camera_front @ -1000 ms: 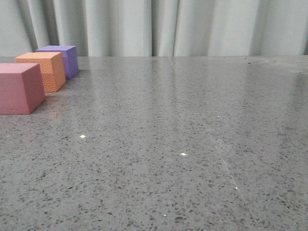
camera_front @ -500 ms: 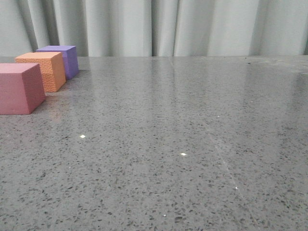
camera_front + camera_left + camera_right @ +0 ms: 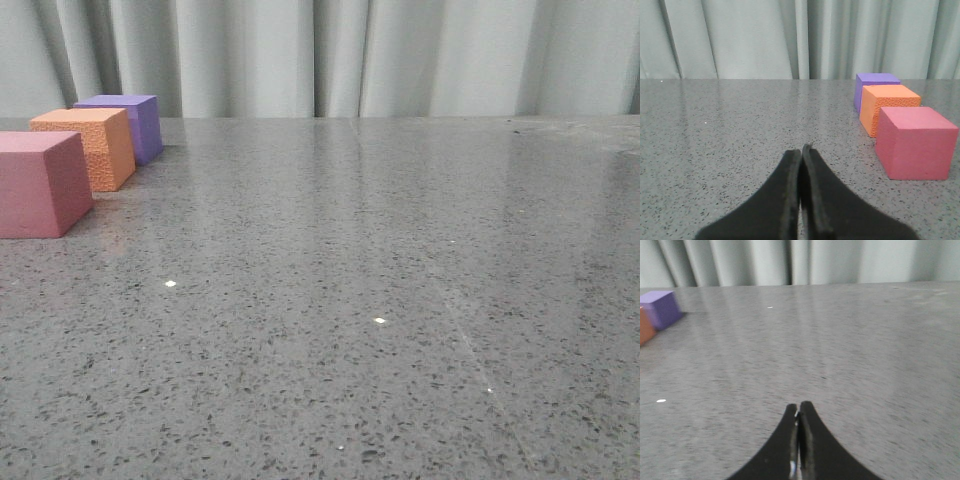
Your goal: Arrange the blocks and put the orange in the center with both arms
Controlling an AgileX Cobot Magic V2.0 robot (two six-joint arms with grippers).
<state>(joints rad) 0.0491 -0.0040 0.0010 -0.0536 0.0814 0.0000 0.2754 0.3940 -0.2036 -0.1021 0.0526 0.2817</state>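
A wide grey speckled table (image 3: 380, 300) fills most of the room in front of me, glossy enough to catch a few small glints of light, with pale pleated curtains (image 3: 330, 55) hanging behind its far edge.

Over on the left side of the table, three cubes sit in a line running away from the robot. Nearest is the pinkish-red cube (image 3: 42, 185), which looks largest from here. Just behind it stands the orange cube (image 3: 88, 147), its rough pitted face showing, so it is the middle one of the three. Farthest back is the purple cube (image 3: 128, 125), very close to the orange one; I cannot tell whether any of them actually touch.

The left gripper (image 3: 801, 152) hangs low over the table, empty, its two dark fingers pressed together, and the cubes lie off to one side ahead of it. The right gripper (image 3: 799, 407) is likewise clenched on nothing, above bare tabletop well away from the row.
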